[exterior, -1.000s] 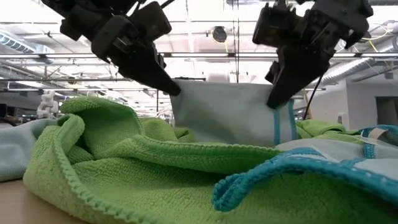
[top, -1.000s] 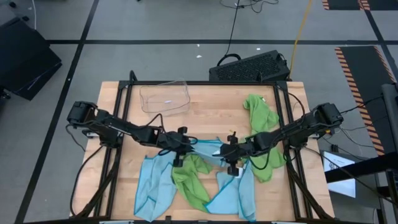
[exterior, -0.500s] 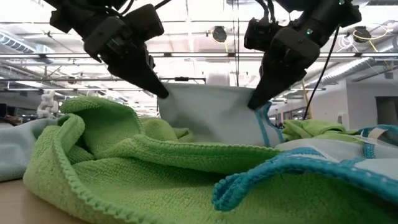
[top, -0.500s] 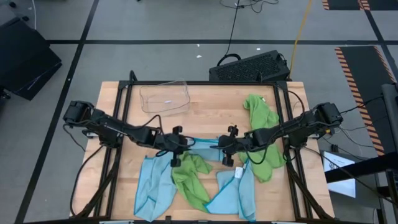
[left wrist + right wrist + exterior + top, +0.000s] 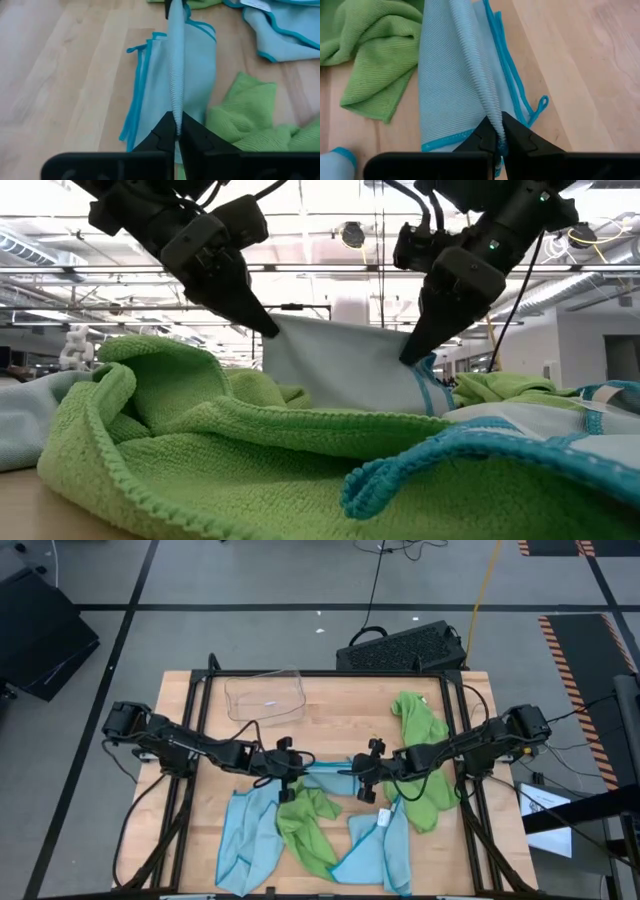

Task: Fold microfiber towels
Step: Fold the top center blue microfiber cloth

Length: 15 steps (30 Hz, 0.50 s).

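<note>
A light blue towel (image 5: 325, 777) with teal edging is stretched between my two grippers near the table's middle. Its upper fold runs from one to the other, and its lower part lies on the wood (image 5: 165, 85). My left gripper (image 5: 287, 768) is shut on the towel's left end. My right gripper (image 5: 362, 780) is shut on its right end. In the low view the towel (image 5: 345, 370) hangs like a sheet behind a crumpled lime green towel (image 5: 200, 450). My left gripper pinches the left end of the towel's raised fold (image 5: 175, 114) between its two fingers, slanting down from the table's left. The fold runs straight away from the fingers, fairly taut. The cloth below it spreads onto the table. My right gripper pinches the right end of the same fold (image 5: 492, 116) between its two fingers, slanting down from the table's right. This end sits lower than the left end (image 5: 412, 352). The layers hang to the table, a teal loop (image 5: 540, 107) beside them.
A clear plastic tray (image 5: 265, 695) stands at the far left. A green towel (image 5: 420, 730) lies at the far right, reaching down the right side. Near the front lie a green towel (image 5: 305, 825) and two blue ones (image 5: 245, 835) (image 5: 380, 850), one with a white tag.
Both grippers have carried the blue towel toward the table's far edge, still shut on it. Its upper fold has stayed at about the same height, lower at the right end, so it slopes. The towel's lower part trails on the table.
</note>
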Available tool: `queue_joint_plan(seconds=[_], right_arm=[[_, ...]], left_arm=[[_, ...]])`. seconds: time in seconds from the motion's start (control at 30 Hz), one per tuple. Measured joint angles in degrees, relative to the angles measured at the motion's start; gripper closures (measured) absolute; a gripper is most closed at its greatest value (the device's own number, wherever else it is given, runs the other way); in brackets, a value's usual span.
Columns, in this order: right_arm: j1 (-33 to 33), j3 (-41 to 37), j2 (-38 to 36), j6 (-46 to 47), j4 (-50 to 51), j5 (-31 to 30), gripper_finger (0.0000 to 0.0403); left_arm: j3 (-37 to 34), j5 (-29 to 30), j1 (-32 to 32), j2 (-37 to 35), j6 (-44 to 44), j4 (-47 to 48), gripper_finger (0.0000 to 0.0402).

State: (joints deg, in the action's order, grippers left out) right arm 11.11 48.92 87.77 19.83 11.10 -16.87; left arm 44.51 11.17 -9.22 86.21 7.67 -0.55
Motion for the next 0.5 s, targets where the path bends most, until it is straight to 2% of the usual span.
queue_joint_plan(seconds=[0.33, 0.5], right_arm=[[-0.2, -0.1, 0.0, -1.5, 0.1, -3.1, 0.0364], [-0.1, -0.1, 0.0, -1.6, 0.0, -7.8, 0.033]], left_arm=[[0.0, -0.2, 0.2, 0.0, 2.2, 0.5, 0.0372], [0.0, 0.9, 0.2, 0.0, 3.4, 0.5, 0.0371]])
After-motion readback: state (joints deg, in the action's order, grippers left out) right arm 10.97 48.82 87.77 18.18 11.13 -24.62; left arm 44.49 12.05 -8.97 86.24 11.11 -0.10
